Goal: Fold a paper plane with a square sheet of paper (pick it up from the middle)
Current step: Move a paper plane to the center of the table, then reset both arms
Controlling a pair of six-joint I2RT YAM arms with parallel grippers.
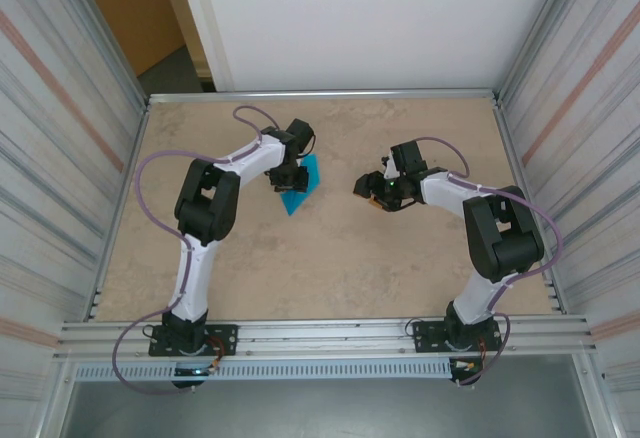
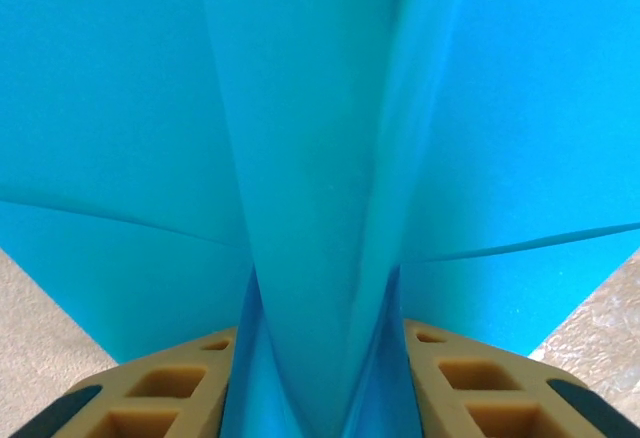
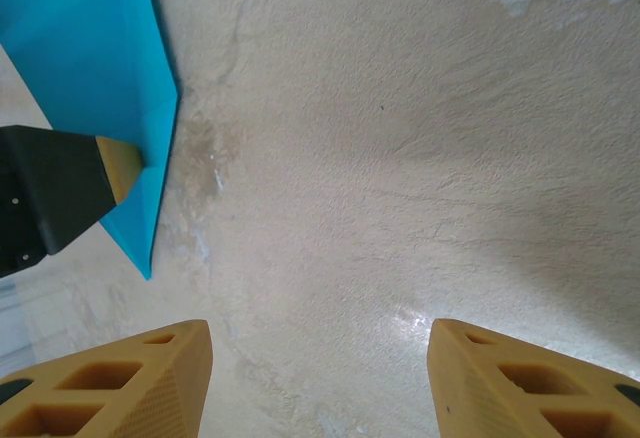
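The teal-blue paper (image 1: 300, 188) lies folded on the table left of centre, as a pointed paper plane with a raised centre fold and two wings (image 2: 310, 158). My left gripper (image 1: 288, 176) is down on it. In the left wrist view its tan fingers (image 2: 170, 388) stand on either side of the centre fold, with a narrow gap on each side, so the left gripper (image 2: 320, 333) is open around the fold. My right gripper (image 1: 365, 190) hovers open over bare table to the right; its wrist view has the paper's edge (image 3: 90, 48) at top left and the right gripper (image 3: 320, 333) with nothing between its fingers.
The beige table (image 1: 330, 258) is fenced by a metal frame (image 1: 320, 93) and corrugated side walls. A tip of the left gripper's finger (image 3: 120, 163) rests against the paper's edge in the right wrist view.
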